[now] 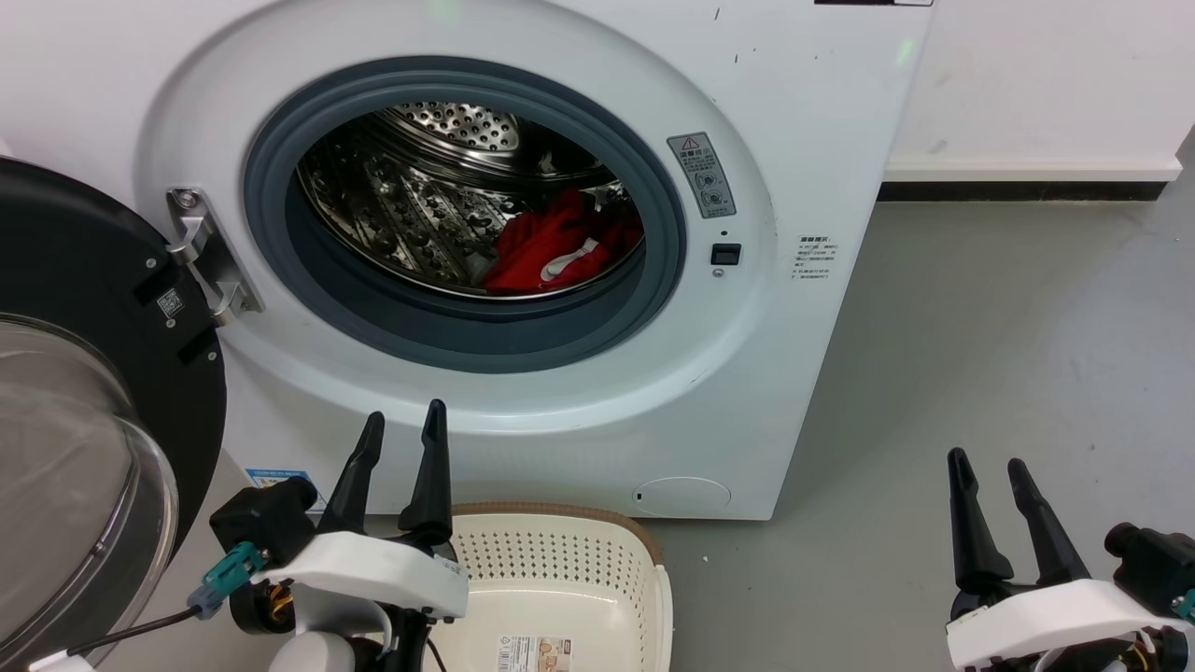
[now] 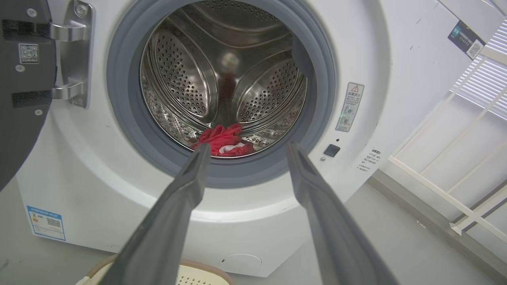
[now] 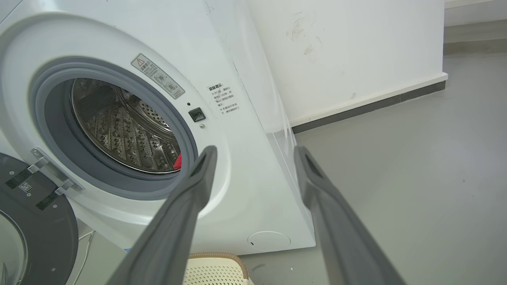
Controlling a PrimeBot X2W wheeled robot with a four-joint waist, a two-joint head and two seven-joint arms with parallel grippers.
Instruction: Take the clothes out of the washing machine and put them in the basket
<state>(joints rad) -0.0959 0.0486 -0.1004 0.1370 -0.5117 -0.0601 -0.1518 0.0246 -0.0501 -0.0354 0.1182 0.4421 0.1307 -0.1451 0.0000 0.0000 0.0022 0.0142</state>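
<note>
red clothes (image 1: 551, 245) look soft and light, so pinch a raised fold; your left gripper (image 1: 404, 415) and right gripper (image 1: 987, 460) gape empty.

- The left gripper (image 2: 248, 147) is pointing, spread wide, at the washer (image 2: 79, 170).
- Red clothes (image 2: 222, 139) are lying low in the drum (image 2: 178, 79), possibly one bundle.
- The basket (image 2: 206, 264) rim is peeking in below.

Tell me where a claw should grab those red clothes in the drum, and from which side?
Probably the raised crumpled ridge atop the clothes, reached from the front through the washing machine opening, angling down: the bundle lies low on the drum floor.
</note>
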